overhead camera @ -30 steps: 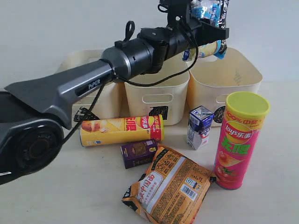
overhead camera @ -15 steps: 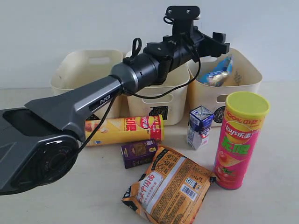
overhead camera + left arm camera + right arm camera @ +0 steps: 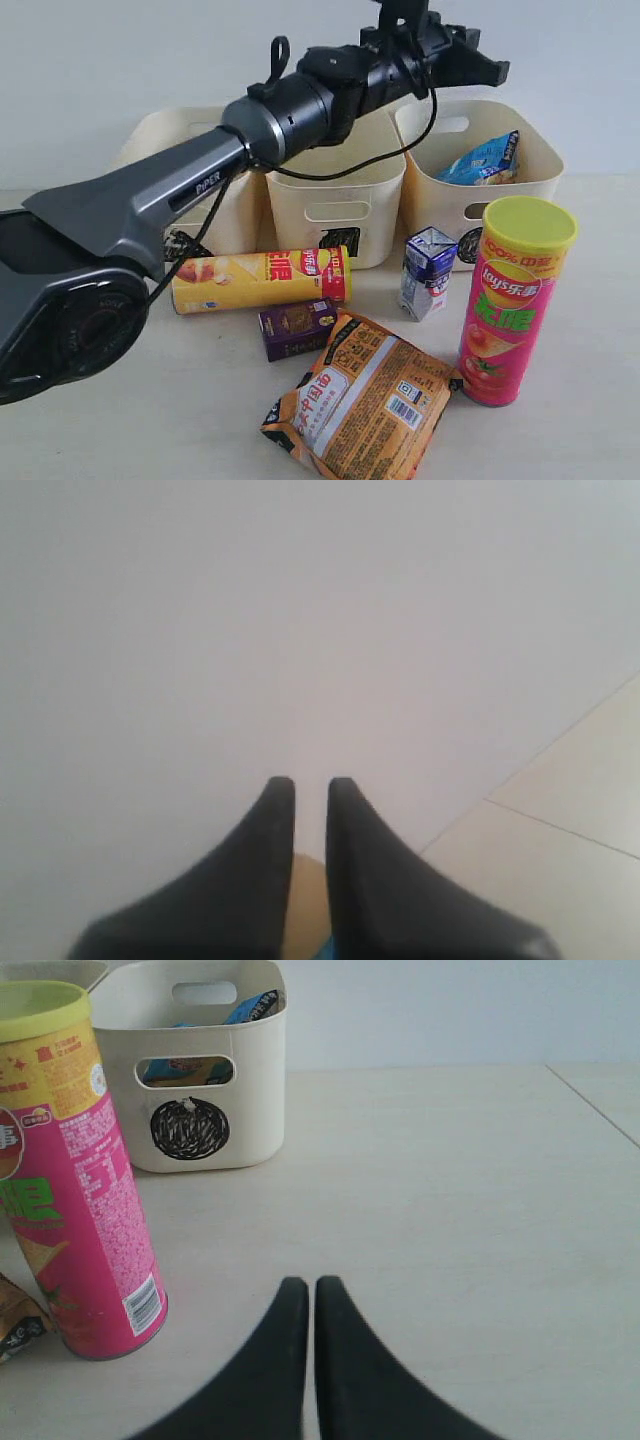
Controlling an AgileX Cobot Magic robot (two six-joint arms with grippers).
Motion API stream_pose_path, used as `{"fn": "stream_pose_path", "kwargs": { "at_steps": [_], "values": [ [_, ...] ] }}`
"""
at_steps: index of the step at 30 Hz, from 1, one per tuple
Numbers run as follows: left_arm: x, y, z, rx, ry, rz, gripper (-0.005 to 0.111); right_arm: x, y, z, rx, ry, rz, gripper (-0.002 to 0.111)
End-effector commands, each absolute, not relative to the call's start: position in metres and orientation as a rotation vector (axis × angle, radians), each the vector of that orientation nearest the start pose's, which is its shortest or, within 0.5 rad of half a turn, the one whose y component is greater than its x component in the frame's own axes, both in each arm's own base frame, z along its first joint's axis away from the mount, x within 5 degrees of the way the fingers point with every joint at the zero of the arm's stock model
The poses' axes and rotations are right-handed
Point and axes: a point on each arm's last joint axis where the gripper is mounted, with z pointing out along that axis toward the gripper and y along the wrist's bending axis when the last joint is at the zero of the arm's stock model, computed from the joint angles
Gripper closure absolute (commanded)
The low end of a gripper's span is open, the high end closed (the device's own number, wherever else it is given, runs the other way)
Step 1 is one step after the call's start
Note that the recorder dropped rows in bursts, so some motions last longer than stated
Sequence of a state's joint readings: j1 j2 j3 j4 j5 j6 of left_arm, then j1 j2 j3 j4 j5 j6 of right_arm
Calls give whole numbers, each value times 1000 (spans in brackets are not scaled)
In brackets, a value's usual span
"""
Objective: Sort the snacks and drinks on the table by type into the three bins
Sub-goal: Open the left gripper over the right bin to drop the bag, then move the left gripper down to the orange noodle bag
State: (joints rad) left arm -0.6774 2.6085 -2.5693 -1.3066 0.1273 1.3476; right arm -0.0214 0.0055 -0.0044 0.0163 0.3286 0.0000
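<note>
Your left tool (image 3: 310, 785) hangs above the cream plastic tubs (image 3: 440, 190), jaws nearly together, empty; your right tool (image 3: 303, 1285) is closed on nothing. The small blue-and-white flat-topped carton (image 3: 428, 272) stands on the table (image 3: 150, 400) beside the tall pink crisp tube (image 3: 508, 310). Judge it light, its card walls easily dented: pinch gently across the flat sides, below the top.

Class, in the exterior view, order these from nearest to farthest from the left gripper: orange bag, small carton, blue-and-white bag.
1. Blue-and-white bag, in the right bin, below the left gripper.
2. Small carton, in front of that bin.
3. Orange bag, nearest the camera.
</note>
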Motion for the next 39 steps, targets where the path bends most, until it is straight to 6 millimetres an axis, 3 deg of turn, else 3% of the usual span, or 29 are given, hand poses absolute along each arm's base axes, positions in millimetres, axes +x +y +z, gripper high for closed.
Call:
{"fn": "stream_pose_path", "kwargs": {
  "at_steps": [1, 6, 12, 16, 19, 24, 33, 39],
  "values": [
    [450, -390, 290, 752, 1403, -585, 102, 54, -1, 184, 26, 1805, -2, 108],
    [451, -385, 281, 1050, 1369, -247, 102, 54, -1, 184, 26, 1805, -2, 108],
    [427, -376, 293, 1283, 1582, -350, 102, 54, -1, 184, 26, 1805, -2, 108],
    [414, -356, 310, 1389, 1713, -404, 102, 54, -1, 184, 26, 1805, -2, 108],
    [407, -345, 309, 1483, 1802, -430, 102, 54, -1, 184, 26, 1805, -2, 108],
    [398, -334, 311, 1566, 1899, -453, 102, 54, -1, 184, 26, 1805, -2, 108],
    [381, -324, 350, 1489, 1894, -474, 102, 54, -1, 184, 26, 1805, -2, 108],
    [370, -318, 338, 1527, 1989, -492, 102, 54, -1, 184, 26, 1805, -2, 108]
  ]
}}
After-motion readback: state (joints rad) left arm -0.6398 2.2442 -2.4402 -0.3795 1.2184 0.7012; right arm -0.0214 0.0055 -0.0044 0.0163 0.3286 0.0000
